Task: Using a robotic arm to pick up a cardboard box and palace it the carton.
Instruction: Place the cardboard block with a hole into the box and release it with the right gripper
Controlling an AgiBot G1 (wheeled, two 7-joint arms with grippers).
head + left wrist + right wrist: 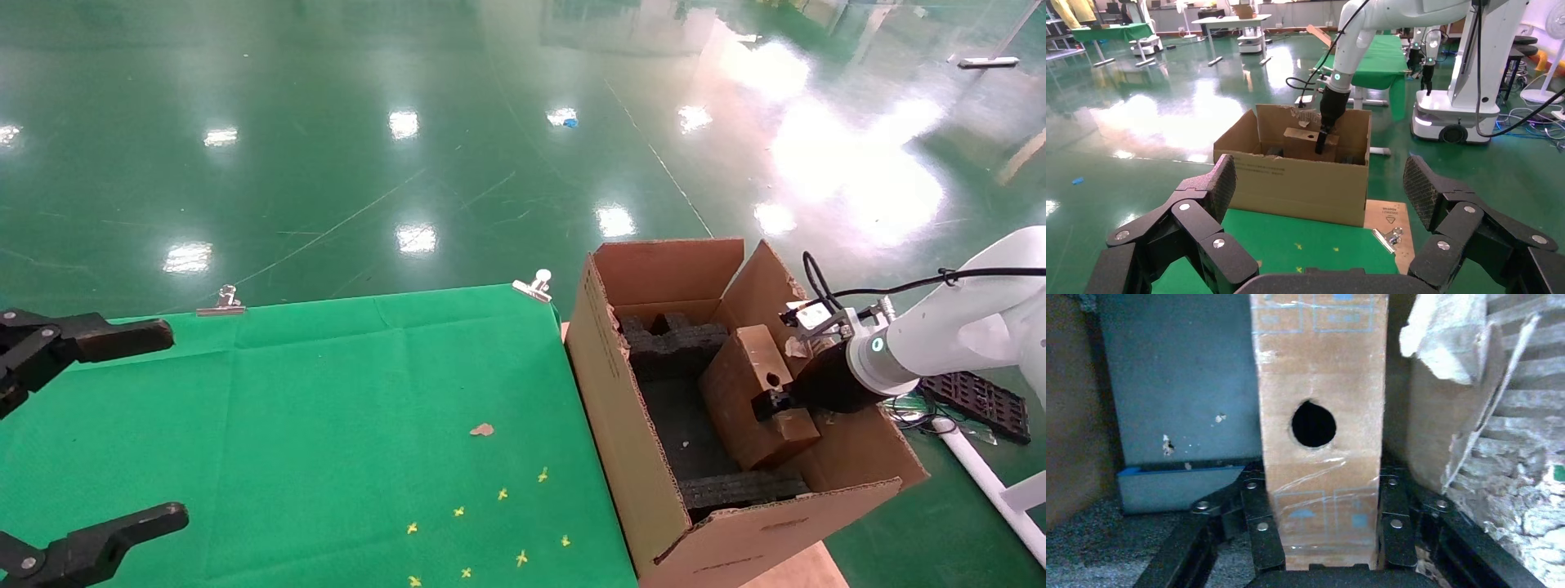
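You get bright overhead light: white glare patches spread across the glossy green floor [409,122], strongest at the far right. The desk [327,425] is evenly lit. Inside the carton [1083,416], the right wrist view turns dim and soft.

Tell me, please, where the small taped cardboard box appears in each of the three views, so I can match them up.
Head view: the cardboard box stands tilted inside the carton, held by the right hand.
Left wrist view: far off, mid-frame, the box shows above the carton's near wall.
Right wrist view: it fills the centre, clamped between the fingers.
Shared landmark: the round hole in its narrow face.
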